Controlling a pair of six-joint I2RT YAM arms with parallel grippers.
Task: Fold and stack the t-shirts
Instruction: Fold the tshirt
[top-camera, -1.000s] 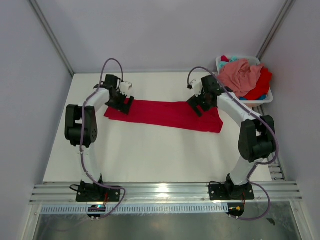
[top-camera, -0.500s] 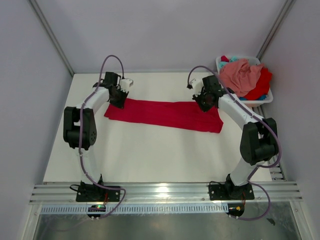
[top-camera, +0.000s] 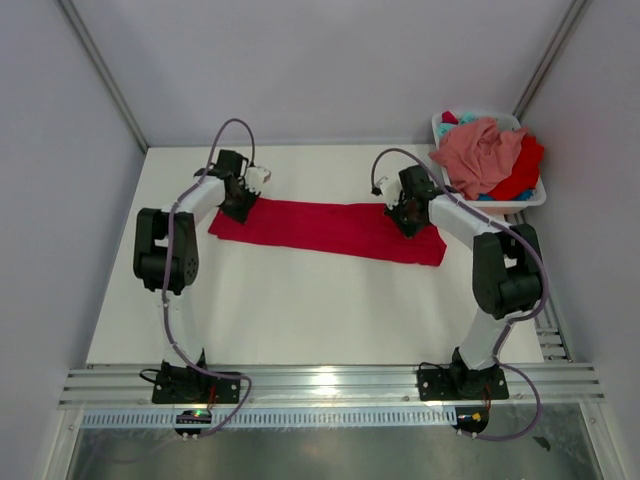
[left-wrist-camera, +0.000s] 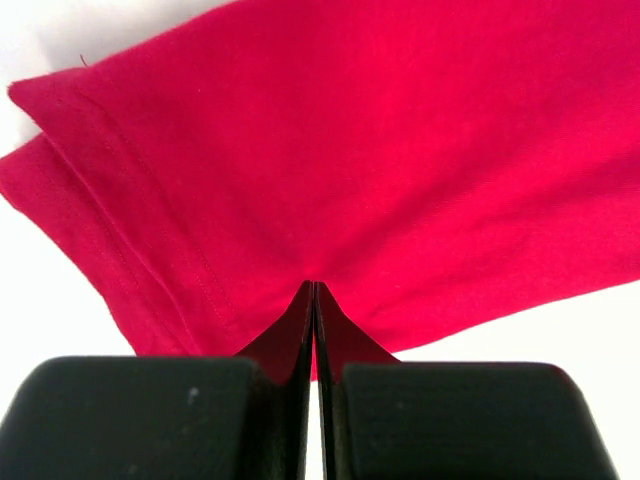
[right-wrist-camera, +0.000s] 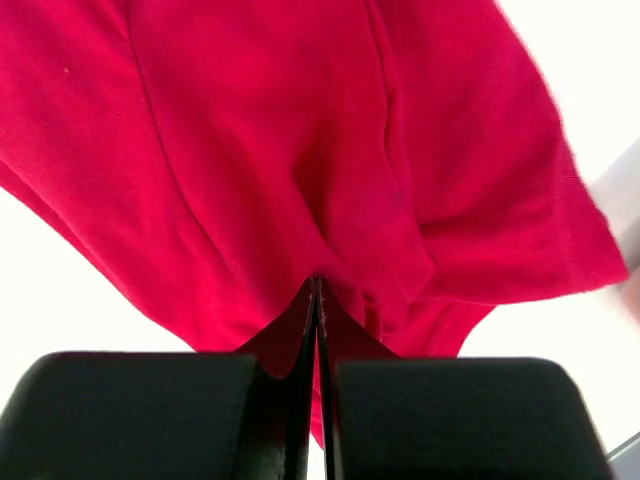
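Your left pincer (left-wrist-camera: 313, 288) and right pincer (right-wrist-camera: 317, 282) are each clamped shut on the red t-shirt, one near each end, likely for an even fold.

No text, label, brand or number can be read anywhere.

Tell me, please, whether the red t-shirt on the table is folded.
Folded: the red t-shirt lies in a narrow band, its corner double-layered.
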